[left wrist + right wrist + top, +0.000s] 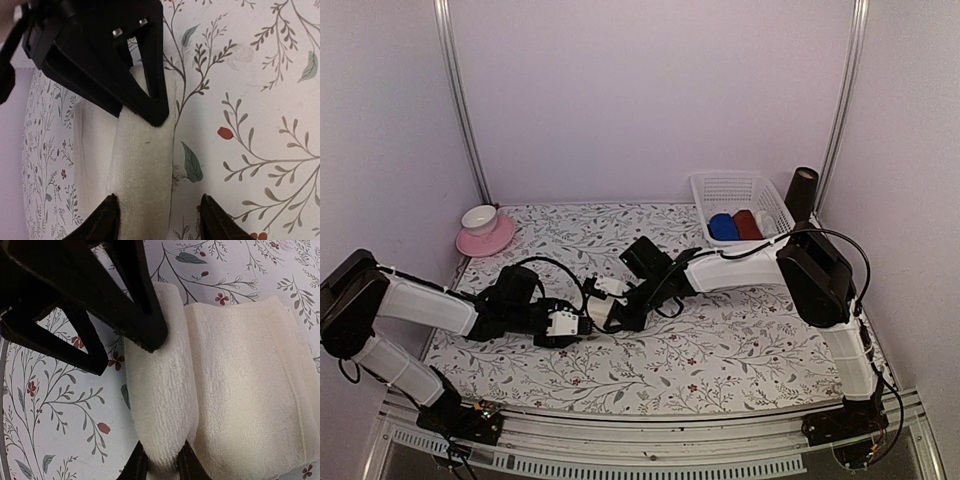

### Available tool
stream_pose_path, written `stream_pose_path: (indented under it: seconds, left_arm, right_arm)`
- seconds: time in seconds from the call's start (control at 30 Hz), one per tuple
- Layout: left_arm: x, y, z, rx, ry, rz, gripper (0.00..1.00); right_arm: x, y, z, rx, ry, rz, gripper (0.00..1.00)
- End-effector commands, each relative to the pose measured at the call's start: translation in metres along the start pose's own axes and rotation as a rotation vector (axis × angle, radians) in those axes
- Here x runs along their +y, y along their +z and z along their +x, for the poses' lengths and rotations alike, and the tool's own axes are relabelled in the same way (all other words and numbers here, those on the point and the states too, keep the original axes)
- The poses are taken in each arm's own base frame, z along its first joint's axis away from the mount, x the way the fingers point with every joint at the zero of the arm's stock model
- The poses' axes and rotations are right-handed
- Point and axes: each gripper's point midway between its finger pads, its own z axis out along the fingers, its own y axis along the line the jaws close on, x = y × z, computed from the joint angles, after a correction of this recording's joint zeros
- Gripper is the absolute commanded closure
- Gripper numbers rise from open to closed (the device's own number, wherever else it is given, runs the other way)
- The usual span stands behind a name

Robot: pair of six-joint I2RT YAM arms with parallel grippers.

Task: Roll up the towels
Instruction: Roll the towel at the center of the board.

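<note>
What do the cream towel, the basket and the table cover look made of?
The cream towel: soft terry or fleece, matte, nubby pile. The basket: white plastic by its look, moulded lattice walls. The table cover: smooth printed sheet with floral pattern; vinyl or cloth, unclear.

I see a cream towel (240,380) on my white counter (60,405), green leaves, red flowers; black fingers (140,315).

Cream towel (240,390) half rolled, blue towel (723,227) rolled in basket (715,185)
</note>
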Motion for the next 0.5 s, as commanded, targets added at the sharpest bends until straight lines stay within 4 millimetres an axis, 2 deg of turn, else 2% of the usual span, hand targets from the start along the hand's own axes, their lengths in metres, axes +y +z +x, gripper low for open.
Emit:
stream_pose_path:
  seconds: [0.0,0.1,0.27,0.33,0.47]
  left_arm:
    - [0.018,0.005,-0.002,0.009,-0.023,-0.063,0.45]
    - [0.021,0.007,0.0,0.019,-0.032,-0.077,0.48]
    - [0.023,0.009,0.0,0.024,-0.04,-0.077,0.61]
    - [0.021,0.011,0.001,0.03,-0.045,-0.061,0.66]
    - [0.012,0.018,0.007,0.059,-0.064,0.004,0.7]
  right_arm:
    - [0.028,0.006,0.029,0.097,-0.008,-0.064,0.85]
    - [0.03,0.006,0.031,0.102,-0.012,-0.075,0.85]
    - [0.031,0.006,0.032,0.107,-0.019,-0.076,0.85]
    - [0.031,0.006,0.033,0.11,-0.022,-0.077,0.84]
    - [0.031,0.005,0.033,0.113,-0.036,-0.078,0.84]
